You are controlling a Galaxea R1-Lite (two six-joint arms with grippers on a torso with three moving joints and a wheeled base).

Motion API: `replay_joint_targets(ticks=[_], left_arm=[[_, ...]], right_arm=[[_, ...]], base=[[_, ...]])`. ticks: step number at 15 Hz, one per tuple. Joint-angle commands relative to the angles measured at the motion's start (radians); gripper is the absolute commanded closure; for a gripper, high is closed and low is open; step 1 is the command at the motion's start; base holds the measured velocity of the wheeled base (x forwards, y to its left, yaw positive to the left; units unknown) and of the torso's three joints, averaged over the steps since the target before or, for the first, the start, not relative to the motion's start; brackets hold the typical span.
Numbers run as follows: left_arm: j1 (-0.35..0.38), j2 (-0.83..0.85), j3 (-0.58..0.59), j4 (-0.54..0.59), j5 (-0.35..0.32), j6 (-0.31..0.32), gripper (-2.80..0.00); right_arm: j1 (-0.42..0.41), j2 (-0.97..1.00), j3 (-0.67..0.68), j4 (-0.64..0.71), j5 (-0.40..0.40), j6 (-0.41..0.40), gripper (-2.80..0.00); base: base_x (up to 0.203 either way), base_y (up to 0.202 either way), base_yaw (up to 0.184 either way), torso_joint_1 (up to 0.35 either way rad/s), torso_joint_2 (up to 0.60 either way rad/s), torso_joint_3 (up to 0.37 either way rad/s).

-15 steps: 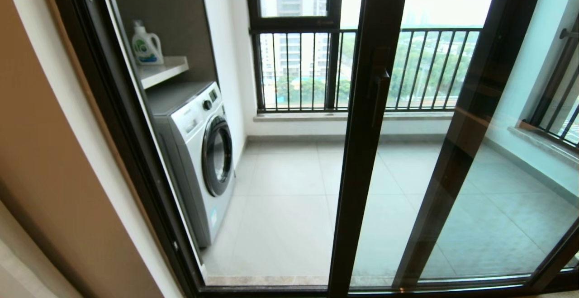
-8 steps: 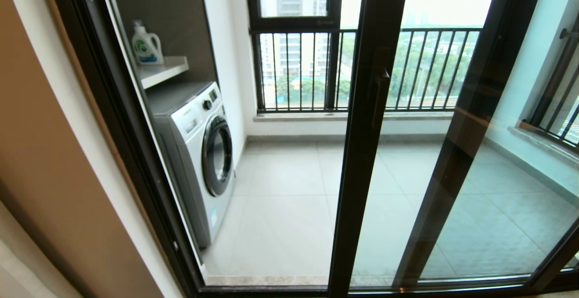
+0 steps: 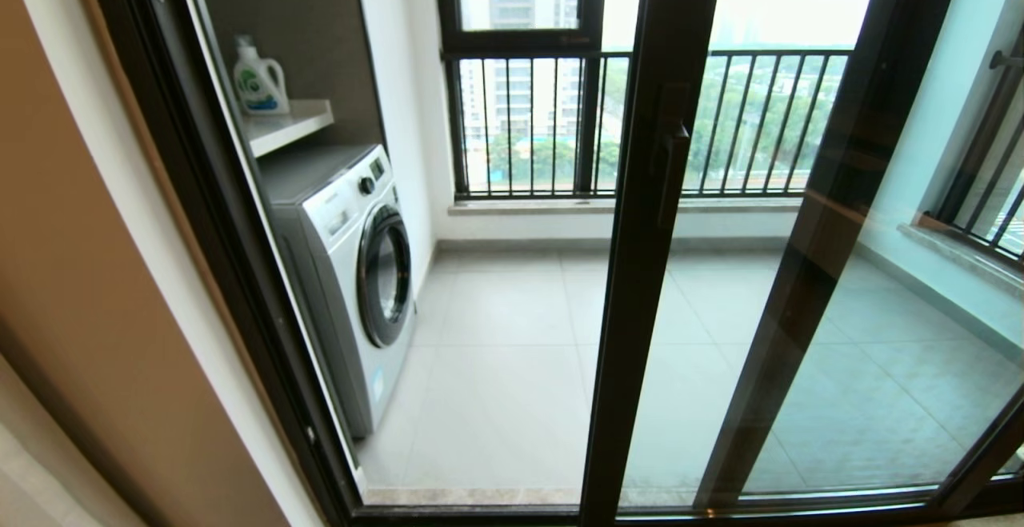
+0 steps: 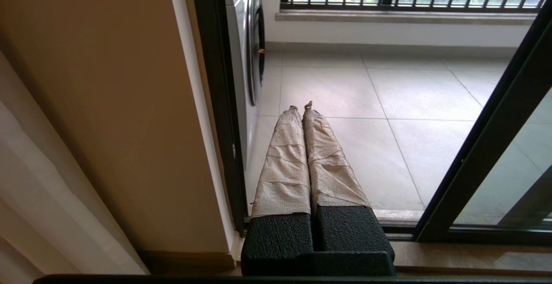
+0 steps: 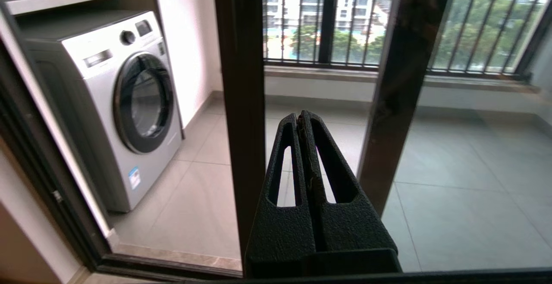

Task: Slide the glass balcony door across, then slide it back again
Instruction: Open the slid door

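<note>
Only the right arm has moved since a second ago. We keep the left arm still and raise the right, left gripper (image 4: pixel 300 105) and right gripper (image 5: pixel 301 118) pressed together, because the glass balcony door (image 3: pixel 640 255) stands half-open mid-track, handle (image 3: pixel 670 171) unreached.

Open gap between washing machine (image 3: pixel 352 271) and glass balcony door (image 3: pixel 640 271) upright.

Dark-framed door (image 3: pixel 640 271), white washer (image 3: pixel 352 271).
</note>
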Motion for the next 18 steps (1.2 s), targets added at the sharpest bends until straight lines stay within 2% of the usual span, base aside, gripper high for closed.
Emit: replay_joint_targets(ticks=[1, 3, 5, 8, 11, 14, 18], left_arm=[[0.0, 0.002, 0.0, 0.0, 0.0, 0.0, 0.0], [0.0, 0.002, 0.0, 0.0, 0.0, 0.0, 0.0], [0.0, 0.002, 0.0, 0.0, 0.0, 0.0, 0.0], [0.0, 0.002, 0.0, 0.0, 0.0, 0.0, 0.0], [0.0, 0.003, 0.0, 0.0, 0.0, 0.0, 0.0], [0.0, 0.002, 0.0, 0.0, 0.0, 0.0, 0.0], [0.0, 0.002, 0.0, 0.0, 0.0, 0.0, 0.0]], right_arm=[[0.007, 0.291, -0.123, -0.025, 0.078, -0.006, 0.0], [0.054, 0.447, -0.16, -0.074, 0.136, -0.026, 0.0], [0.16, 0.605, -0.178, -0.164, 0.147, -0.03, 0.0], [0.289, 0.892, -0.219, -0.378, 0.042, -0.029, 0.0], [0.353, 1.153, -0.359, -0.556, -0.055, -0.029, 0.0], [0.39, 1.299, -0.549, -0.583, -0.109, -0.028, 0.0], [0.385, 1.442, -0.688, -0.593, -0.143, -0.023, 0.0]], base=[[0.0, 0.0, 0.0, 0.0, 0.0, 0.0], [0.0, 0.0, 0.0, 0.0, 0.0, 0.0], [0.0, 0.0, 0.0, 0.0, 0.0, 0.0], [0.0, 0.0, 0.0, 0.0, 0.0, 0.0], [0.0, 0.0, 0.0, 0.0, 0.0, 0.0], [0.0, 0.0, 0.0, 0.0, 0.0, 0.0], [0.0, 0.0, 0.0, 0.0, 0.0, 0.0]])
